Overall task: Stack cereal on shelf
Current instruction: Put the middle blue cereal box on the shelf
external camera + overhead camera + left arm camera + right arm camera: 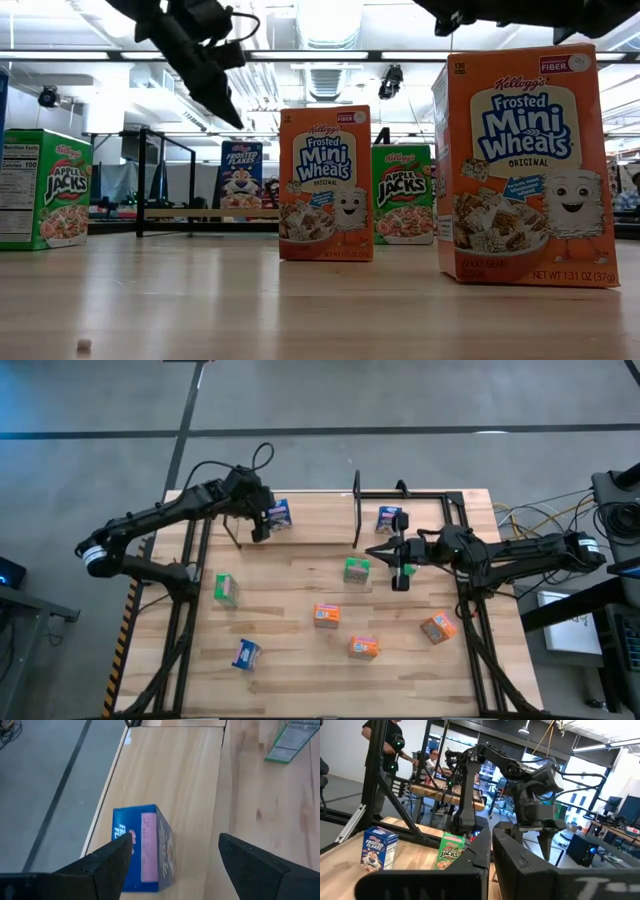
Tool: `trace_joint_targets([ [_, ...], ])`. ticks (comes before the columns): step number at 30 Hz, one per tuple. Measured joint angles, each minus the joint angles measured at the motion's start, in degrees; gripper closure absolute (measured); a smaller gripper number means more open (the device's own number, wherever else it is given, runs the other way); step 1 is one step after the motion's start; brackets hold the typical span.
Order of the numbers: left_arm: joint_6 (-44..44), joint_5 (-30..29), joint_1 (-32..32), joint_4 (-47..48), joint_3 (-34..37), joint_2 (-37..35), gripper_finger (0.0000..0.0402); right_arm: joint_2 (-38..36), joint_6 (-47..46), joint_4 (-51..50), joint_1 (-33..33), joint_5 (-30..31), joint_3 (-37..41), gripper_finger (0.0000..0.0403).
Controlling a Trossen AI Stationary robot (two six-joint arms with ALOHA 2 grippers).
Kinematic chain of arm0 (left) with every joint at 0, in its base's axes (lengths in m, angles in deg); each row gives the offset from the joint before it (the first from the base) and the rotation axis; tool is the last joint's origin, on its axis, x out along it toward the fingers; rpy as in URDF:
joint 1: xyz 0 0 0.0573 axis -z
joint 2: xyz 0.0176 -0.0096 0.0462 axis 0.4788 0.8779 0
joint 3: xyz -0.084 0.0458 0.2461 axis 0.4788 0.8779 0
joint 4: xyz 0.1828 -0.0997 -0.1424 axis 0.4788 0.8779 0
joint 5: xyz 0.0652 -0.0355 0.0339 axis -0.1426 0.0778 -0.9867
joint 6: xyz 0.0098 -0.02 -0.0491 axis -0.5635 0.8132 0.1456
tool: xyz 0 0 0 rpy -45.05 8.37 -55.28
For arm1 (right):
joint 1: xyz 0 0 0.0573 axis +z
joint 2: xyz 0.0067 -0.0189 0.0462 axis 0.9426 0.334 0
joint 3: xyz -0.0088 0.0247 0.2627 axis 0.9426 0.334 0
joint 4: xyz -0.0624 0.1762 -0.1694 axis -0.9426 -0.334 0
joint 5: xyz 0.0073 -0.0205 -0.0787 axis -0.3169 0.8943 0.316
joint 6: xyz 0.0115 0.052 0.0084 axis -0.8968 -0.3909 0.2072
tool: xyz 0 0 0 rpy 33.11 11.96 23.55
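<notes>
My left gripper [262,530] [175,840] hangs open over the shelf's [310,530] left part, a light plank strip with black wire brackets. A blue cereal box [281,515] [142,847] stands on the plank below it, next to one finger; in the low view the gripper [225,105] is above that box [241,180]. A second blue box [390,520] stands further right, past the plank. My right gripper [372,552] [492,845] is shut and empty, pointing toward the table's left, just above a green box [357,570].
Another green box [402,575] stands partly under my right arm. On the table are a green box [225,588], a blue one [245,653] and three orange ones [327,615] [363,648] [437,628]. Black arm-mount frames [185,590] flank both sides. People show beyond the table [390,745].
</notes>
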Motion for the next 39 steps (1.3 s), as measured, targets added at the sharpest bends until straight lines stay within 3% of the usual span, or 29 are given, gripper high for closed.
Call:
trace_joint_targets([
  [15, -3.74, -3.18, -2.48, -3.67, 0.0, 2.92, 0.0123, 0.02, 0.65, -0.91, 0.0, 0.0, 0.04, 0.0394],
  [25, -4.84, 0.01, -4.64, -3.86, 0.0, 6.84, 0.0126, 0.02, -1.2, -2.05, 0.0, 0.02, 0.07, 0.0394],
  [39, -8.58, -0.13, -4.66, -3.69, 0.0, 6.92, 0.0204, 0.02, -3.08, -3.51, 0.0, 0.04, 0.07, 0.0394],
])
